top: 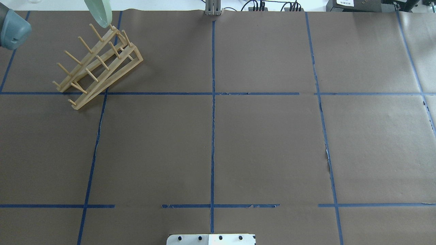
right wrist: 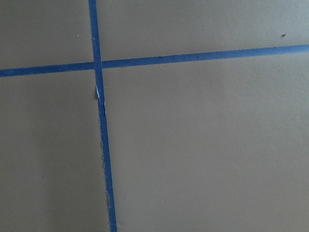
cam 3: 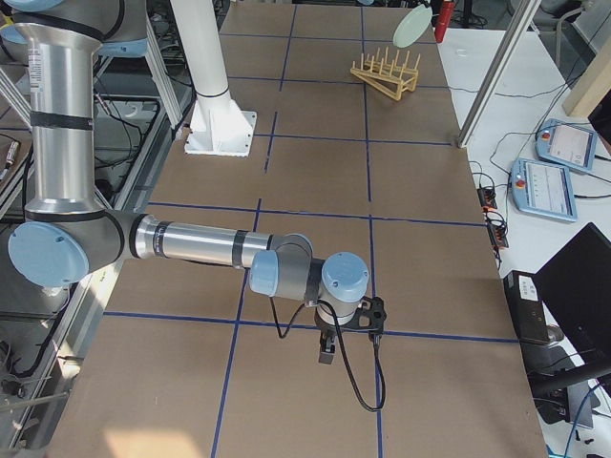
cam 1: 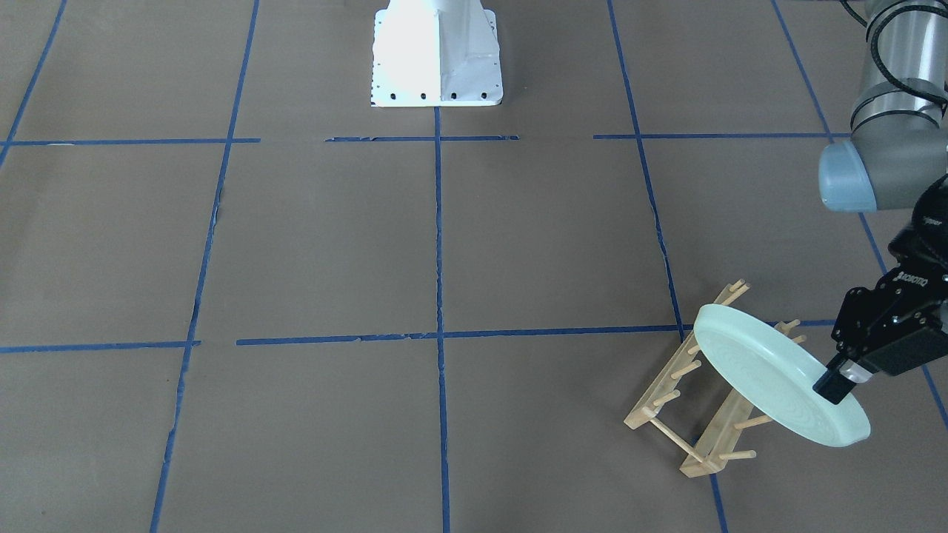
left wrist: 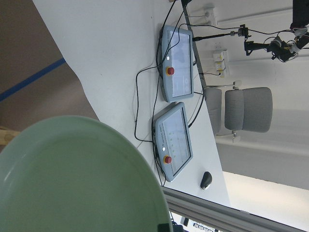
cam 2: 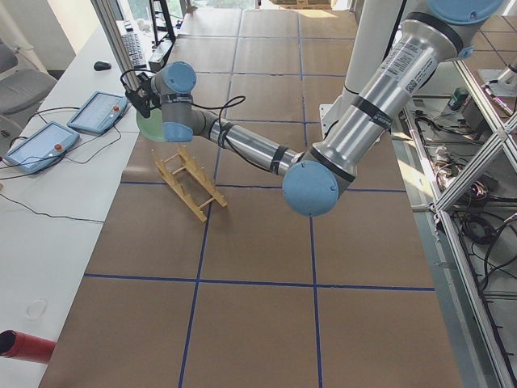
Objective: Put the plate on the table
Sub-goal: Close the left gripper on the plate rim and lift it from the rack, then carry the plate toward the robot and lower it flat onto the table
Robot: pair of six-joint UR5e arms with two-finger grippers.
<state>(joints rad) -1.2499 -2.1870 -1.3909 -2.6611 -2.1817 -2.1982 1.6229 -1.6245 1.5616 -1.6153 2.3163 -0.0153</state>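
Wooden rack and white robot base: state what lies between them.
Only bare brown table paper crossed by blue tape lines lies between the wooden rack and the white base; the overhead view shows it.

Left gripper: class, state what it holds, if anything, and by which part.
The left gripper holds the plate, pinched at its rim on the side nearest the arm; the plate is tilted.

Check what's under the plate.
The wooden rack sits under the plate, which the left hand grips by its rim, tilted. The front view shows the pegs; the plate covers part of the rack. Whether its lower edge clears the pegs is unclear.
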